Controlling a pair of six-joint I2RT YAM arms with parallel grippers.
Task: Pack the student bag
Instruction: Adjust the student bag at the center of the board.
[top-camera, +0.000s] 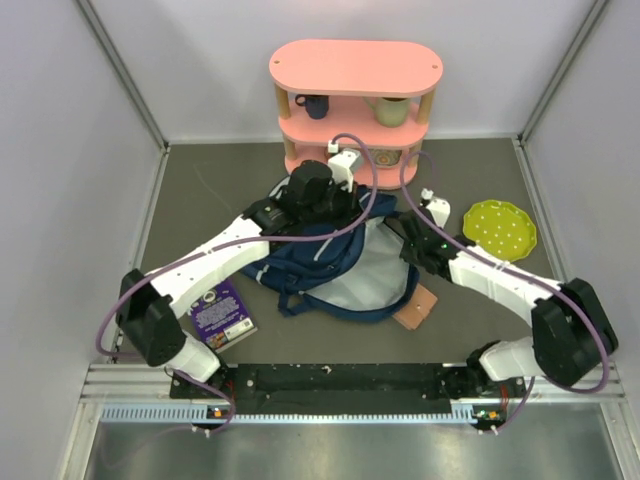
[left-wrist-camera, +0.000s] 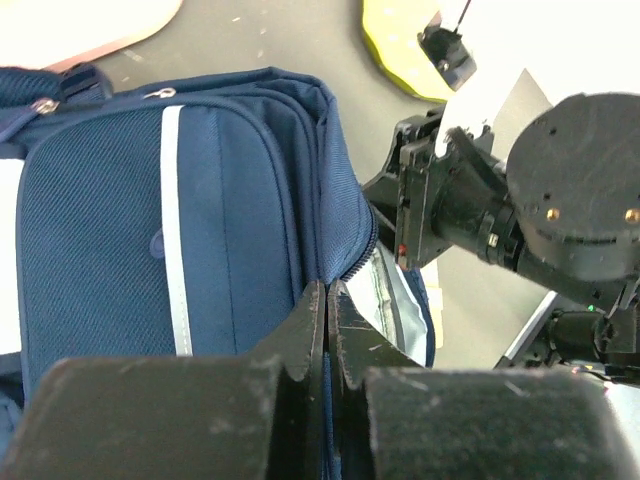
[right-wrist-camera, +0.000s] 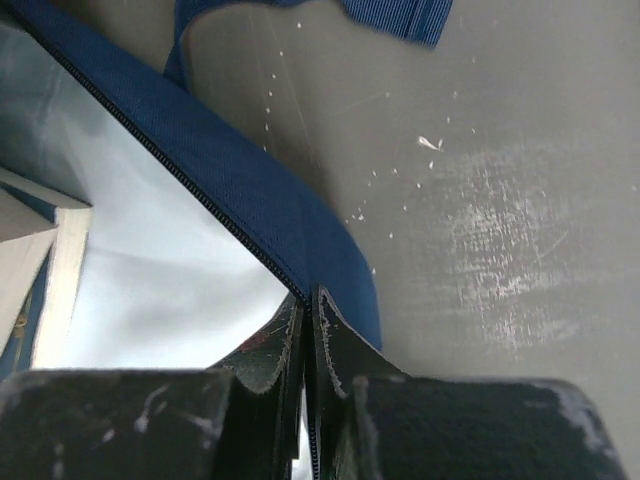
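From above, the student bag (top-camera: 300, 268) lies on the surface (top-camera: 200, 200) between the two arms, its mouth gaping toward the right and showing pale lining. A pink shelf (top-camera: 355, 62) stands just behind the bag, a yellow-green plate (top-camera: 500, 228) is off to its right and a purple book (top-camera: 222, 310) is near its left. The left claw (top-camera: 348, 214) sits at the bag's far edge and the right claw (top-camera: 407, 233) at its right rim. In the left wrist view, the left claw (left-wrist-camera: 327, 300) is closed to a sliver, apparently nipping the bag's zip edge. In the right wrist view, the right claw (right-wrist-camera: 308, 305) is pinched tight on the zipped rim, and what may be a book's pages (right-wrist-camera: 45, 250) show inside. We judge the mouth is being spread. The two grips should draw apart gently and lift the rim without dragging the bag, since thin fabric could slip.
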